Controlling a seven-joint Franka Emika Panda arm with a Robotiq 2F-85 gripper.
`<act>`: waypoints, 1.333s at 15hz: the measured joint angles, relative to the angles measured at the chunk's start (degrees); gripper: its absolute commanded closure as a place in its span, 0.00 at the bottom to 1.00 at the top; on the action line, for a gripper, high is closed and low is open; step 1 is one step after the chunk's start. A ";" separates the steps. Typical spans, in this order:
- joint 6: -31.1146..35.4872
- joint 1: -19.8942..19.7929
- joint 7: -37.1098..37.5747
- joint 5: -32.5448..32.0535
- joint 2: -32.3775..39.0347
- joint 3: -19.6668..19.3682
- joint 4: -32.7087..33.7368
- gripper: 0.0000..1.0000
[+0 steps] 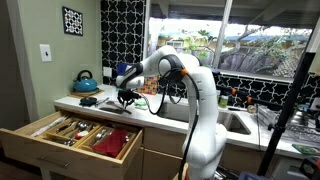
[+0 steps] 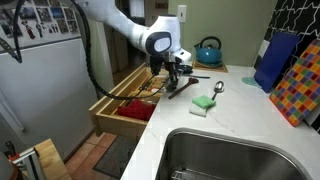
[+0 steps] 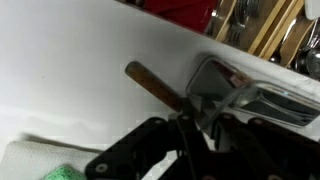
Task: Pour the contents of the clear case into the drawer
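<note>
My gripper (image 3: 195,125) is shut on the rim of the clear case (image 3: 228,82), a see-through plastic box held just above the white counter. In both exterior views the gripper (image 1: 127,97) (image 2: 172,76) hangs over the counter's edge beside the open wooden drawer (image 1: 70,135) (image 2: 120,106). The drawer has dividers with cutlery in them and a red section. It also shows at the top right of the wrist view (image 3: 255,25). What the case holds is hard to make out.
A brown-handled utensil (image 3: 150,82) lies on the counter under the case. A green sponge (image 2: 203,104) and a spoon (image 2: 218,89) lie nearby. A blue kettle (image 1: 85,82) stands at the back. The sink (image 2: 230,155) is along the counter. A colourful board (image 2: 300,85) leans against the wall.
</note>
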 measured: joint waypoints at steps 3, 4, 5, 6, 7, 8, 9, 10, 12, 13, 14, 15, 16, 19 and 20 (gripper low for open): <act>-0.16 0.26 -1.97 -0.08 -0.25 0.01 0.72 0.93; -0.16 0.50 -3.03 -0.20 -0.32 0.03 1.00 0.93; -0.16 0.85 -4.16 -0.34 -0.43 0.06 1.24 0.93; -0.16 1.27 -5.29 -0.57 -0.60 0.13 1.40 0.93; -0.16 1.71 -6.57 -0.85 -0.79 0.27 1.52 0.93; -0.16 2.23 -7.98 -1.42 -1.00 0.40 1.53 0.93; -0.16 2.75 -9.38 -2.33 -1.23 0.54 1.52 0.93; -0.10 3.34 -10.70 -3.86 -1.53 0.67 1.45 0.93; 0.49 4.63 -12.57 -7.85 -2.36 0.80 0.80 0.93; 1.25 5.27 -13.27 -9.97 -2.84 0.83 0.15 0.93; 1.95 5.86 -14.03 -12.25 -3.39 0.86 -0.75 0.93; 2.74 6.34 -14.71 -14.58 -3.92 0.86 -1.71 0.93; 3.49 6.73 -15.15 -17.03 -4.39 0.86 -2.69 0.93; 4.63 7.65 -15.54 -25.81 -5.96 0.84 -5.46 0.87; 4.67 7.72 -15.40 -26.29 -6.15 0.92 -5.73 0.88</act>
